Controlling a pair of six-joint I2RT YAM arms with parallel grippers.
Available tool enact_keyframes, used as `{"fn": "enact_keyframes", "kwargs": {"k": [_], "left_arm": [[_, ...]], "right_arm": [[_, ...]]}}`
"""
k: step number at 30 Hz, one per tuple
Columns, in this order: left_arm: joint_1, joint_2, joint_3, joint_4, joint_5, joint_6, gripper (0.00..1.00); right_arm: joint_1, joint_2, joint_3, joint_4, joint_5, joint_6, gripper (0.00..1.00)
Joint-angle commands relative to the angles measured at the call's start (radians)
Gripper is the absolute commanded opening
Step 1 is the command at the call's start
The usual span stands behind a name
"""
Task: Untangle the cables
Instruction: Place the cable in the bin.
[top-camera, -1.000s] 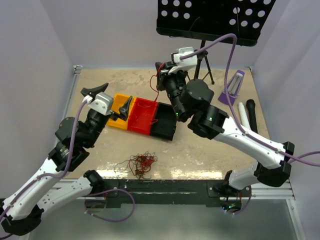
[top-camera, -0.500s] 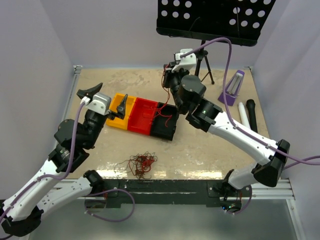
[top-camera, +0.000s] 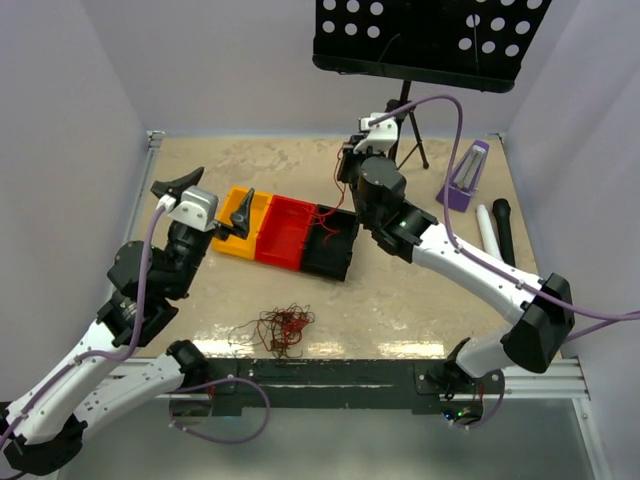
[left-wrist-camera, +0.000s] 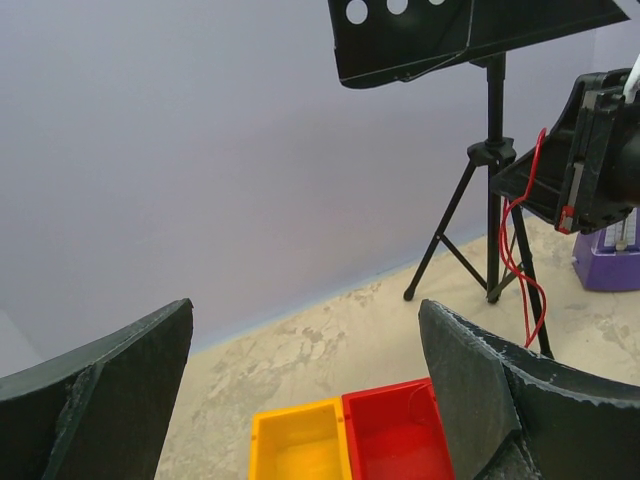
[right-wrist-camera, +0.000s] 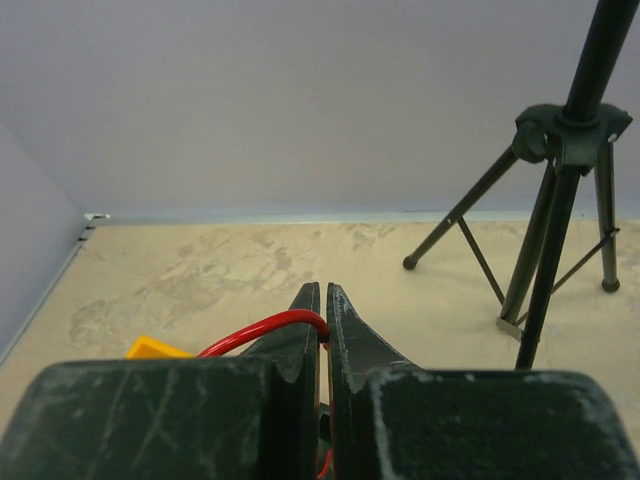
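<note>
Before me on the sandy table (top-camera: 420, 300), yellow bin (top-camera: 235, 243) left, red bin (top-camera: 278, 255) middle, black bin (top-camera: 328, 266) right, touching in a row, perforated black music stand (top-camera: 420, 40) far back, purple metronome (top-camera: 462, 182) far right, white stick (top-camera: 484, 232) and black stick (top-camera: 503, 230) lying beside it.

The right end effector (right-wrist-camera: 321, 292) has swung rightward toward the tripod (top-camera: 411, 140), carrying its red cable (right-wrist-camera: 280, 317) along.

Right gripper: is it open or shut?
The right gripper is shut on a red cable: in its wrist view the fingers meet, pinching the cable.
</note>
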Motion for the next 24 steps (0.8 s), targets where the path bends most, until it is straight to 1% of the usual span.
{"fn": "enact_keyframes", "kwargs": {"k": [1, 5, 8, 19, 24], "left_arm": [[0.005, -0.011, -0.025, 0.036, 0.007, 0.005, 1.00], [0.005, -0.016, -0.037, 0.039, 0.012, 0.005, 1.00], [0.003, -0.016, -0.045, 0.042, 0.018, 0.005, 1.00], [0.008, -0.010, -0.052, 0.035, 0.040, 0.005, 1.00], [0.008, -0.008, -0.056, 0.041, 0.053, 0.000, 1.00]], "right_arm": [[-0.021, -0.046, -0.054, 0.058, 0.046, 0.048, 0.00], [-0.052, -0.094, -0.102, 0.053, 0.033, 0.062, 0.00], [-0.063, -0.098, -0.116, 0.036, 0.031, 0.062, 0.00], [-0.100, -0.189, -0.208, 0.009, 0.071, 0.096, 0.00], [-0.117, -0.197, -0.213, 0.006, 0.028, 0.088, 0.00]]}}
